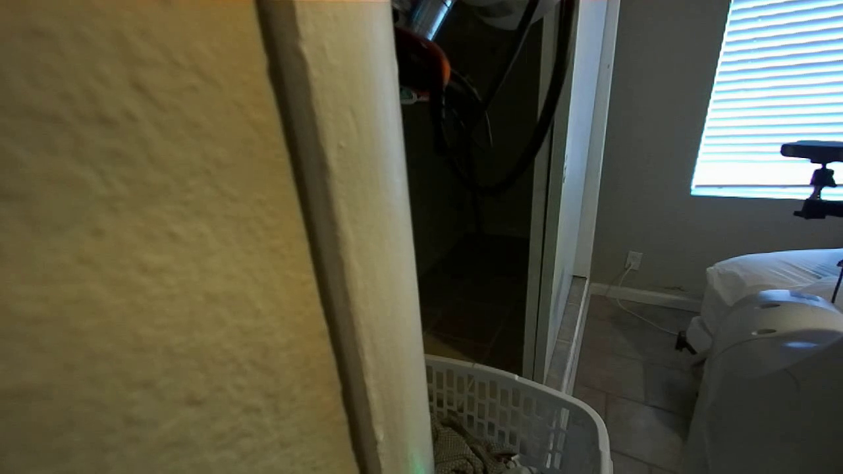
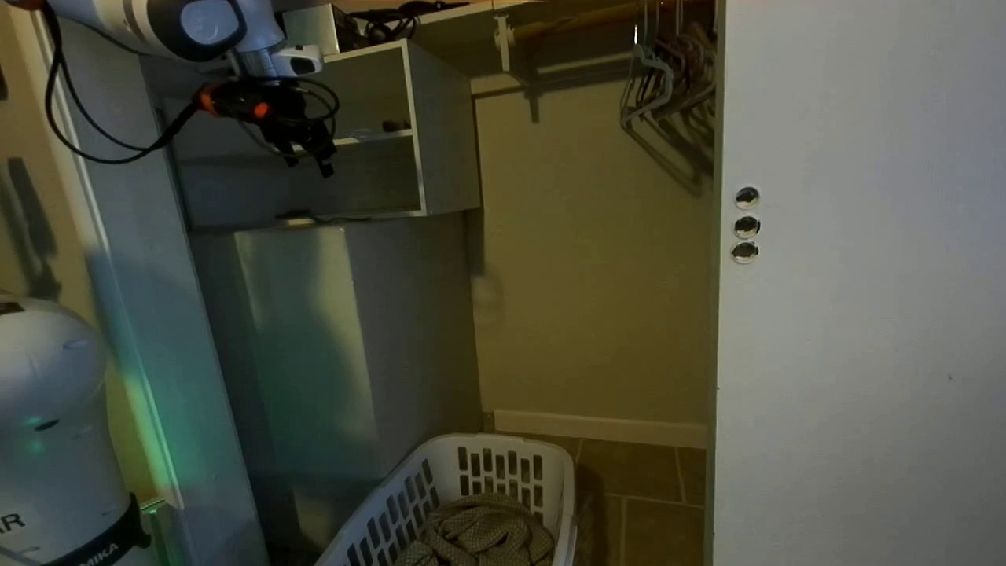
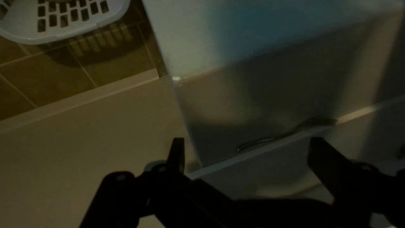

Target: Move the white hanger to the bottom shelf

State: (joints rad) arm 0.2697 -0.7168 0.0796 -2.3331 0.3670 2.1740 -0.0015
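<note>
At the far left of an exterior view stands the white robot base point(image 2: 47, 432); above it the arm point(image 2: 149, 20) stretches in toward the right. At its end hangs the gripper point(image 2: 310, 163), fingertips downward, seen against the open front of the shelf unit point(image 2: 446, 130). In the wrist view its fingers point(image 3: 177, 153) are spread well apart, and through the gap show the edge of a pale board point(image 3: 227, 162) and a slim dark object point(image 3: 318, 122) along it.

Lower down, toward the middle, a laundry basket point(image 2: 495, 442) holds a bunched cloth point(image 2: 487, 527); both exterior views show the basket.

Farther right, the white hanger point(image 2: 670, 82) hangs from the closet rod point(image 2: 581, 22), at the left side of a bunch of hangers point(image 2: 699, 90). It is well apart from the gripper, to its right and higher in that view, past the shelf unit. The white door point(image 2: 857, 314) stands at the far right.
</note>
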